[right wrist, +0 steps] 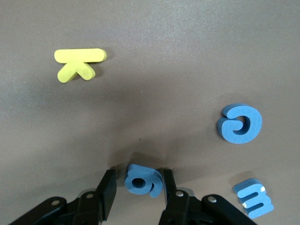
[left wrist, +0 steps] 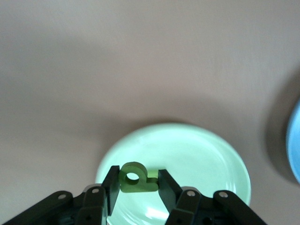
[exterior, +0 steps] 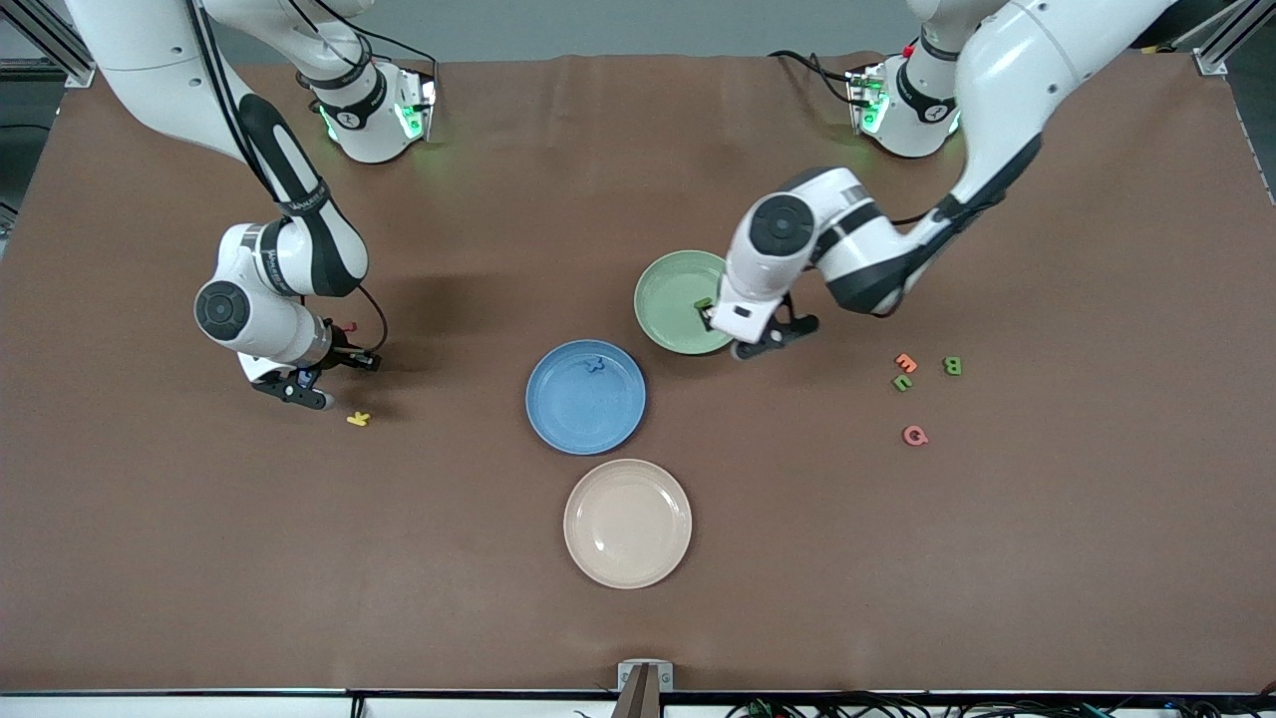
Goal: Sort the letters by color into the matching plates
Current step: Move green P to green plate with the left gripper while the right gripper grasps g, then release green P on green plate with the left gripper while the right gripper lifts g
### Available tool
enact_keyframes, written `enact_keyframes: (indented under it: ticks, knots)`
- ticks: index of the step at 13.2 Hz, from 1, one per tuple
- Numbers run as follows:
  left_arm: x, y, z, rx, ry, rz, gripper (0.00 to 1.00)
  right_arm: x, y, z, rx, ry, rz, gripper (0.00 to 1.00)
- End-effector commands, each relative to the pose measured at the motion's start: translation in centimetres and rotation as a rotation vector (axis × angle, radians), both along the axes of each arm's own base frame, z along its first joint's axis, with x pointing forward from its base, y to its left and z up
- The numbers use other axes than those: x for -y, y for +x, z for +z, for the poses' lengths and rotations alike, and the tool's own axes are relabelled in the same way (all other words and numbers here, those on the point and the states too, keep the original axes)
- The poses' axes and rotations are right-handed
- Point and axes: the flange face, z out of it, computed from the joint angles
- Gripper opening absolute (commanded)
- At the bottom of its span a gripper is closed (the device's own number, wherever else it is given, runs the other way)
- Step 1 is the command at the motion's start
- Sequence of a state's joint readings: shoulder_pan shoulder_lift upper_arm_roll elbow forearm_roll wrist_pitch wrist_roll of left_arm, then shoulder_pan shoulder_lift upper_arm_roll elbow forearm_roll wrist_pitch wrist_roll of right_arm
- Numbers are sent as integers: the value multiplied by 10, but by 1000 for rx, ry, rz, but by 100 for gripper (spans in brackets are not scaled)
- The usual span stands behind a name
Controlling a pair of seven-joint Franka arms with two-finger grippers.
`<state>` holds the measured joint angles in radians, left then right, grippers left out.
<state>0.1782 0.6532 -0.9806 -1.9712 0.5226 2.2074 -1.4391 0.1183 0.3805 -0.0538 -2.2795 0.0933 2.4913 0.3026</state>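
Two blue letters (right wrist: 239,123) beside the right gripper (right wrist: 138,185), seen from its wrist only; jaws around a third (right wrist: 143,180), one side still clear. Left gripper (left wrist: 137,186) clamping green letter (left wrist: 136,178) over green plate (left wrist: 206,154). Yellow K (exterior: 358,419) nearby.

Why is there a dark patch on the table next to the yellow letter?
Right wrist view: the soft dark patch beside the yellow K is the right claw arm's shadow. Front view: similar shadows lie under both arms. Left wrist view: the green plate looks washed-out bright.

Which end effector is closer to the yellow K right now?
Right. The right end effector is low beside the yellow K, around a blue letter. The left end effector is over the green plate, holding a green letter.
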Motion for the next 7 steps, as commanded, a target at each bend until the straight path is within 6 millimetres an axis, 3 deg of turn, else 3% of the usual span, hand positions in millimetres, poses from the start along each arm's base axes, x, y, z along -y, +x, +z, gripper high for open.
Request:
enact_keyframes:
  ticks: [1,4,5,6,7]
  knots:
    - [32,-23,-13,-30,-41,34,4,-1,-2,-2,3,-8,-6,39]
    - [62,-50,-38,-27,-38,114,5,0,-3,-4,0,-9,-8,27]
    - [66,-56,-51,-22,-8,112,14,-1,-2,-3,1,-8,-6,22]
    - [69,-56,-57,-12,8,122,40,-2,-2,-3,-2,-8,-3,18]
    - [71,-59,-61,-11,17,134,79,-4,-2,-2,-5,-8,-1,17]
